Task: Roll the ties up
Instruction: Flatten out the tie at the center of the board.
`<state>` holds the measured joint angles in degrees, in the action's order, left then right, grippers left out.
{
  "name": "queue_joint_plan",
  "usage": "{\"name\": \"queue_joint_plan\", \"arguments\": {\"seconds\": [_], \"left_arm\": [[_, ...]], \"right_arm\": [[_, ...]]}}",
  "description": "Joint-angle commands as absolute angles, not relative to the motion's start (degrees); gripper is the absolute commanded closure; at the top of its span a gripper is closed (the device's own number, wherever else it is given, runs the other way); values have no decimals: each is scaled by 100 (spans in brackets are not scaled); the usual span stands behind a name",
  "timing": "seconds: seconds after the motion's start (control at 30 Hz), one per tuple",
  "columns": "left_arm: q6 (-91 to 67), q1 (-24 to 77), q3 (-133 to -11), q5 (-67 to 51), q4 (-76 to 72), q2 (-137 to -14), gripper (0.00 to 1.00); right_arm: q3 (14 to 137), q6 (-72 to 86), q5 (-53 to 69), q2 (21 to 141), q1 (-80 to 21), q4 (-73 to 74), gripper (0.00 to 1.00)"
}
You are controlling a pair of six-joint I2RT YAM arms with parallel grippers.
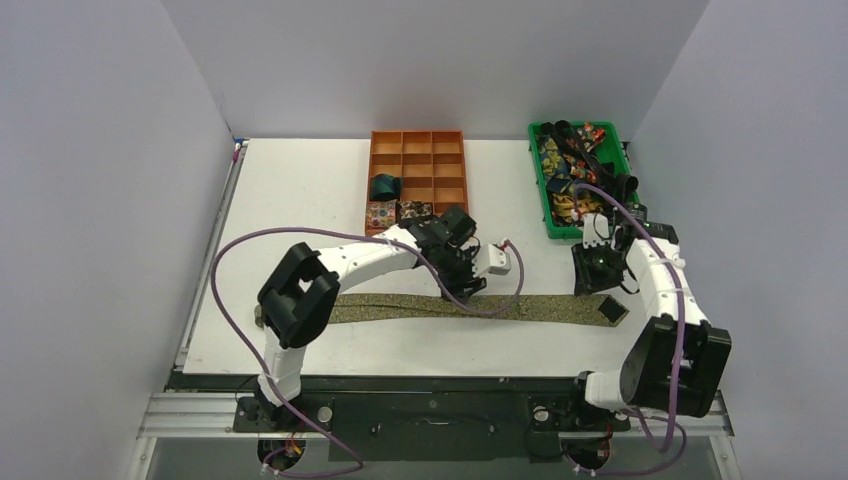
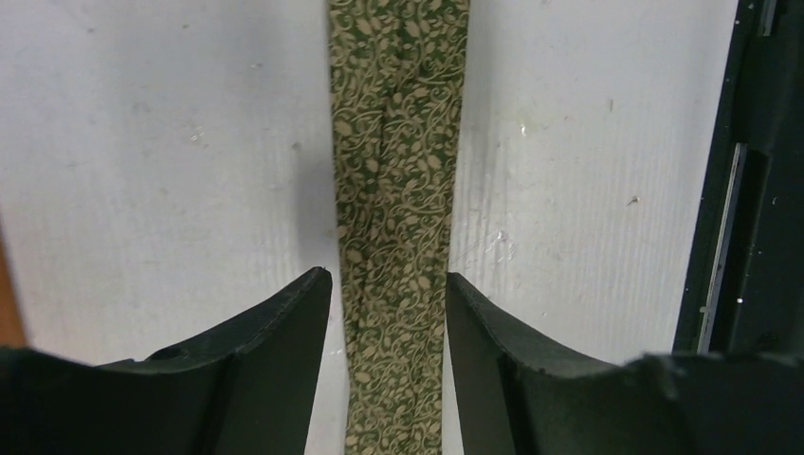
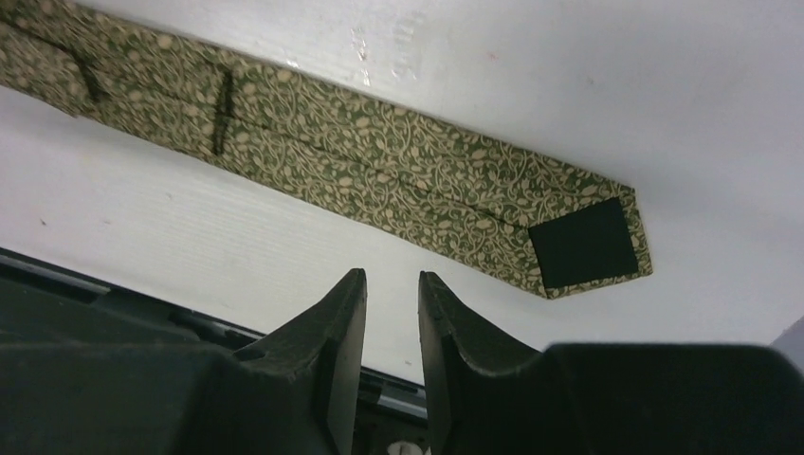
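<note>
An olive-gold patterned tie [image 1: 400, 307] lies flat across the near part of the white table, its wide end with a black patch at the right [image 1: 612, 310]. My left gripper [image 1: 463, 284] hovers over the tie's middle. In the left wrist view the tie [image 2: 398, 190] runs between the open fingers of that gripper [image 2: 389, 280], which stand either side of it. My right gripper [image 1: 598, 275] is above the table near the wide end. In the right wrist view it [image 3: 392, 275] is narrowly open and empty, with the tie's wide end [image 3: 455, 190] just beyond it.
An orange compartment tray [image 1: 440, 165] at the back holds a teal coil [image 1: 384, 186], a floral coil [image 1: 380, 213] and a dark flecked coil [image 1: 415, 210]. A green bin [image 1: 545, 215] at the back right holds several loose ties. Purple cables loop over both arms.
</note>
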<state>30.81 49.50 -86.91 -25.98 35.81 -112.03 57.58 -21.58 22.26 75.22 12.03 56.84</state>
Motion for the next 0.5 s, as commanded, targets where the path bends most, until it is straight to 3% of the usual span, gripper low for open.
{"name": "queue_joint_plan", "arguments": {"seconds": [0.0,0.33,0.47], "left_arm": [[3140,5258,-8764,-2475,3435,-11383,55],[3399,5512,-8924,-1975,3354,-12131,59],[3402,5513,-8883,-1848,3343,-12211,70]], "right_arm": [[6046,-2676,1736,7997,1296,6395,77],[6221,-2872,1299,8597,1570,6655,79],[6354,-2893,1369,8692,1616,6713,79]]}}
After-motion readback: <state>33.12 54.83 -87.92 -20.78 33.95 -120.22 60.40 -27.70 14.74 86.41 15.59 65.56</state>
